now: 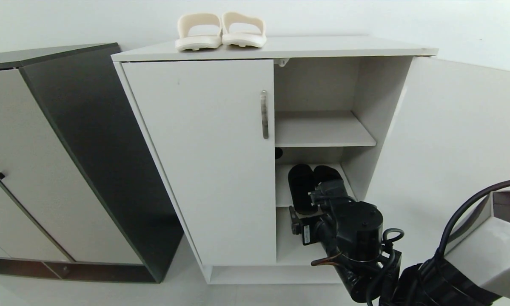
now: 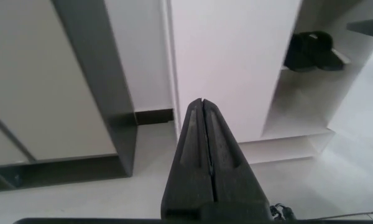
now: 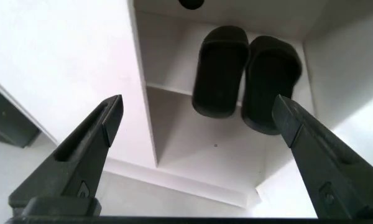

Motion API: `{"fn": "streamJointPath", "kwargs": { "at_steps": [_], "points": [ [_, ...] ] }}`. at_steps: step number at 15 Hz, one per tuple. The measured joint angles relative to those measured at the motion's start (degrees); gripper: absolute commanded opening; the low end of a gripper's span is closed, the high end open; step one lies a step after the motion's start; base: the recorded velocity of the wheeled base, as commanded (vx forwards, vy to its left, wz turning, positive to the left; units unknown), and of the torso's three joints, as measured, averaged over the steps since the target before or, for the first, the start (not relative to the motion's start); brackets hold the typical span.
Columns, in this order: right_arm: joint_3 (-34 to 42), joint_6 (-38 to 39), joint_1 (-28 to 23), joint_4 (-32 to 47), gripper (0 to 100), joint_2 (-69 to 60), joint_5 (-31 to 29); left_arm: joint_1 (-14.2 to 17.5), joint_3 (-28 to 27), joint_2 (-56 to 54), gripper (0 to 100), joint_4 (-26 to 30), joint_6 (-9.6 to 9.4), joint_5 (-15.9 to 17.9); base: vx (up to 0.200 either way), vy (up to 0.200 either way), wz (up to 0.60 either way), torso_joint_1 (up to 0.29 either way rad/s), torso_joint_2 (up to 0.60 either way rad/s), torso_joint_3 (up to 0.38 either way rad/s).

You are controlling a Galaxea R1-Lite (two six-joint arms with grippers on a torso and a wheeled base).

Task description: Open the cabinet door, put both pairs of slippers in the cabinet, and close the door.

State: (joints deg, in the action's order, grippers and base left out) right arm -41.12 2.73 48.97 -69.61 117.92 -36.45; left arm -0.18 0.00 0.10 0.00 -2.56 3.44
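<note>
Right claw (image 3: 198, 102): jaws spread wide and empty, held low in front of the open half of the cabinet (image 1: 280, 46), just short of the black slippers (image 1: 301, 182).
Left claw (image 2: 202, 106): jaws pressed flat together, holding nothing, low over the floor (image 2: 81, 199) and aimed at the foot of the closed door (image 1: 203, 161).
Black slippers: matte, rounded, rubbery-looking; side by side on the second shelf (image 1: 282, 189), long axes running front to back, one end toward the right claw. This pair looks stowed.
Upper shelf (image 1: 323, 129): smooth white board.
Closed door: flat white panel with a slim upright metal handle (image 1: 264, 114) at its inner edge.
Dark cabinet (image 1: 89, 148): grey-black side panel, just beside the white cabinet on the robot's left.
Cream slippers (image 1: 237, 40): thick moulded soles with broad arched straps, touching side by side on top of the cabinet, above the closed door; long axes front to back.
Key relation: the cream pair lies well above both claws, and up and to the robot's left of the right claw. It sits on the left arm's side.
Step in hand: probably reaching for the black pair with the right claw.
</note>
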Motion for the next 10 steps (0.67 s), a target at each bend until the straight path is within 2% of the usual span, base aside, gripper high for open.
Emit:
{"fn": "streamJointPath", "kwargs": {
  "at_steps": [8,10],
  "points": [
    [0.06,-0.05,0.04,-0.27,100,-0.12,-0.11,0.0,0.0,0.0,0,0.0,0.0,0.0,0.0,0.2,0.0,0.001,0.0,0.004],
    [0.09,-0.11,0.04,-0.27,100,-0.12,-0.2,0.0,0.0,0.0,0,0.0,0.0,0.0,0.0,0.0,0.0,0.0,0.0,0.0]
  ]
}}
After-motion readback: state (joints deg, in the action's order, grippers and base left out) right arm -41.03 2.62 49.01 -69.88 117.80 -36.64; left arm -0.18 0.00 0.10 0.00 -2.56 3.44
